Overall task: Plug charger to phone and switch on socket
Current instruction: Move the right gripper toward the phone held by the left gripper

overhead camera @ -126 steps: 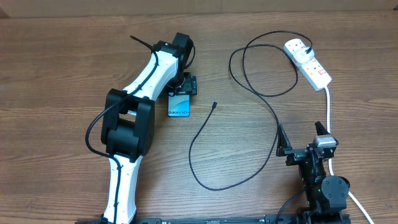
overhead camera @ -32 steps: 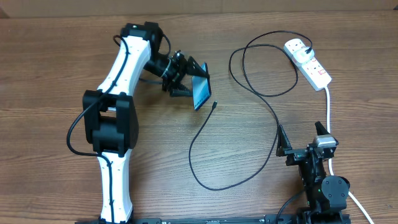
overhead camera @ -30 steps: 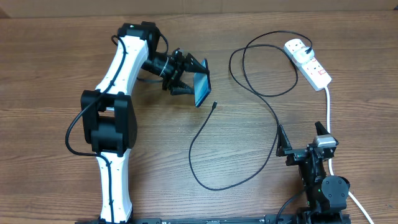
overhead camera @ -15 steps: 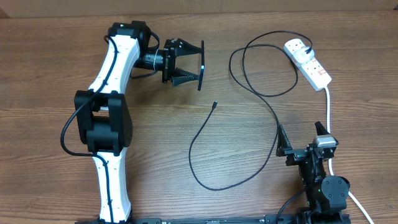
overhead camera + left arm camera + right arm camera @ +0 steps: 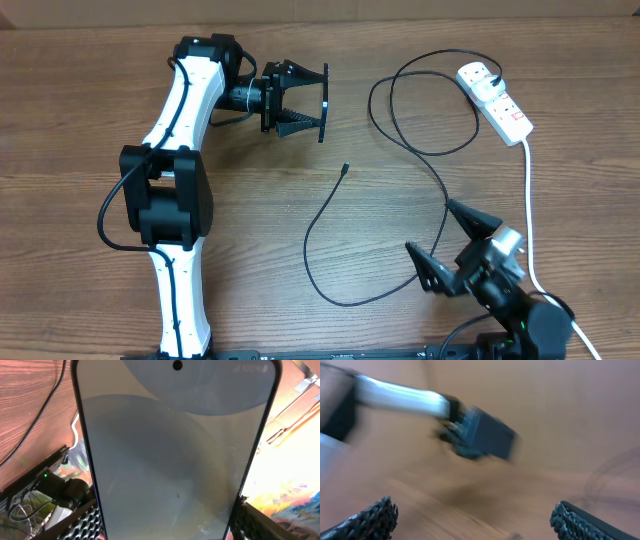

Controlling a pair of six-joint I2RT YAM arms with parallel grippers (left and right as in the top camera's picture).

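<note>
My left gripper (image 5: 322, 100) is shut on the phone (image 5: 326, 106) and holds it on edge above the table at the upper middle. In the left wrist view the phone's pale screen (image 5: 175, 455) fills the frame between my two fingers (image 5: 165, 530). The charger is a thin black cable (image 5: 330, 210) lying in loops, with its small plug tip (image 5: 344, 169) below the phone and its black plug (image 5: 493, 75) in the white socket strip (image 5: 494, 98) at the upper right. My right gripper (image 5: 450, 245) is open and empty at the lower right, near the cable. The right wrist view is blurred, with its fingers (image 5: 477, 517) wide apart.
The thick white cord (image 5: 530, 215) runs from the socket strip down the right side past my right arm. The table (image 5: 80, 130) is brown wood. The left arm (image 5: 190, 150) stretches up the left side.
My left gripper lifted the phone off the table and turned it on edge, and has held still for the last half second. My right gripper has just swung left and tilted, its fingers spread.
</note>
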